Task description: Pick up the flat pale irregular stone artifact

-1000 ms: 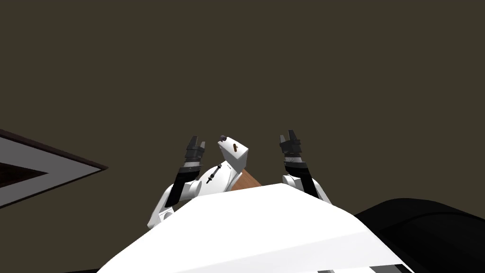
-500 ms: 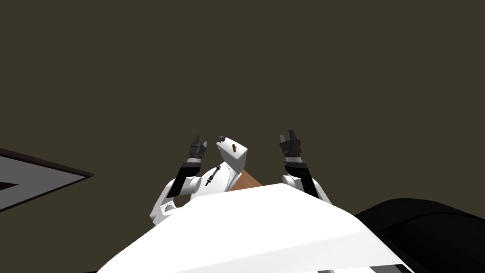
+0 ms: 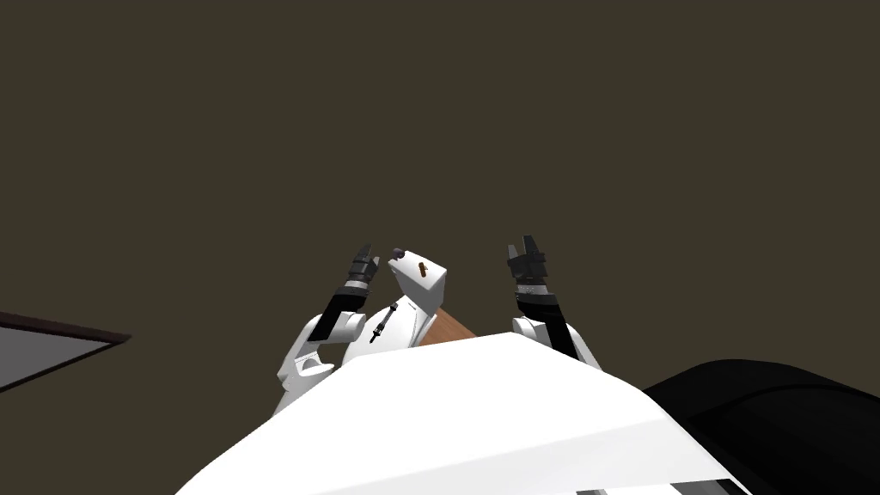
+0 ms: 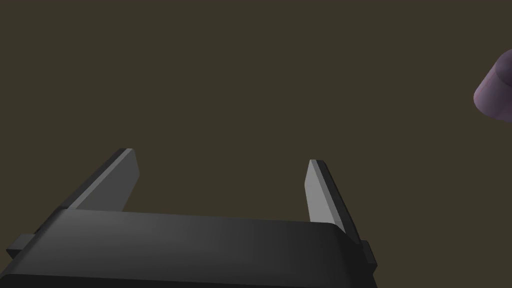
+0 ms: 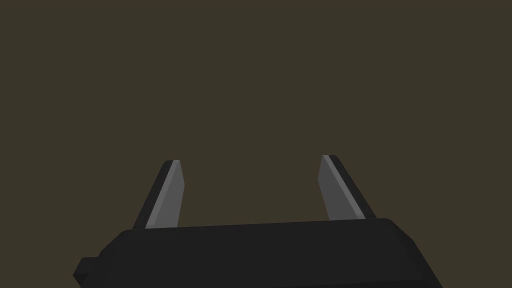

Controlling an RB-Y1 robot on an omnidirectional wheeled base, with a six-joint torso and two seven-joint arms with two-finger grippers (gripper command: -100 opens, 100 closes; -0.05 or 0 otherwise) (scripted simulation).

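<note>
Stone artifact: not in my grasp, and I cannot tell which pale shape it is. My best guess puts it on or beside the white angular block that sits between my two arms.
Left gripper: blades spread wide with nothing between them, aimed at a flat dark olive surface and just beside the block.
Right gripper: also spread and empty, raised on the block's other side and apart from it.
Purple thing: a rounded, cylinder-like end off to one side of the left blades and clear of them. The head view puts it at the block's far corner.
Small clutter: a short brown peg lies on the block's top face. A thin black pin lies on the white shape below it, with a brown strip alongside.
Stage: by my judgement this is the approach, with the target not yet lined up.
Risk, wrong pick: closing now would catch air. Swinging toward the block without a clear sight could pinch the purple thing or the peg instead.
Risk, knock: the open blades pass close to the block's corner, so a sideways sweep could push the small things off.
Risk, slip: a flat, irregular piece offers thin blades little to bite on. A shallow or skewed pinch could let it tip out as I lift.
</note>
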